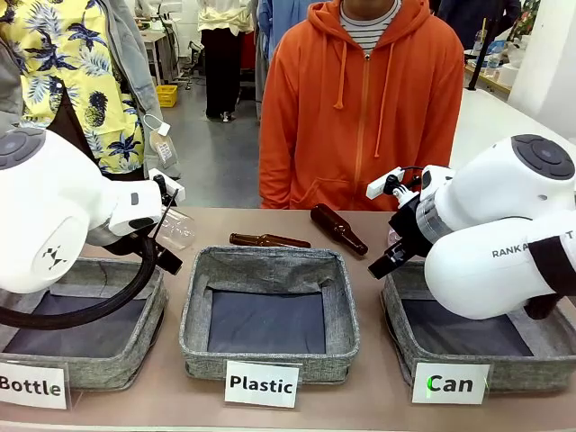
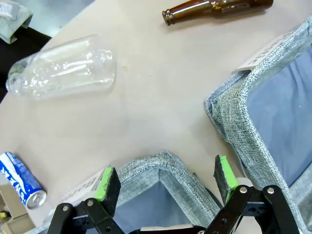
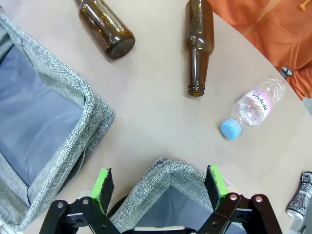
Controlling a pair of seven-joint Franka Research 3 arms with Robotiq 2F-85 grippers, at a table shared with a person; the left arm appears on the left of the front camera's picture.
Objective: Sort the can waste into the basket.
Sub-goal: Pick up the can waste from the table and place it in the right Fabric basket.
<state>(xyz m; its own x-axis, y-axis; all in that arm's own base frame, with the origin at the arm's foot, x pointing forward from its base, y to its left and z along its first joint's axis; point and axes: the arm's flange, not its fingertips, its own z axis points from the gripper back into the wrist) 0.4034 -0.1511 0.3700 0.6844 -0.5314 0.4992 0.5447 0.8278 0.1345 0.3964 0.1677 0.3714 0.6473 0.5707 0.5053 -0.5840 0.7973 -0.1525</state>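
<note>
Front on, the grey woven basket [image 1: 504, 369] behind its "Can" card [image 1: 450, 382] sits at the table's [image 1: 369, 400] near right corner. My wrists add the cans, both lying at table edges: blue-and-white can [image 2: 22, 179], dark silvery can [image 3: 299, 195]. My left gripper [image 2: 165, 173] and right gripper [image 3: 159, 176] are spread, holding nothing.

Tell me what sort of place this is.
Likely a robotics lab set for waste sorting: left arm and right arm flank a table, with a Bottle basket, Plastic basket and Can basket, and a person watching.
</note>
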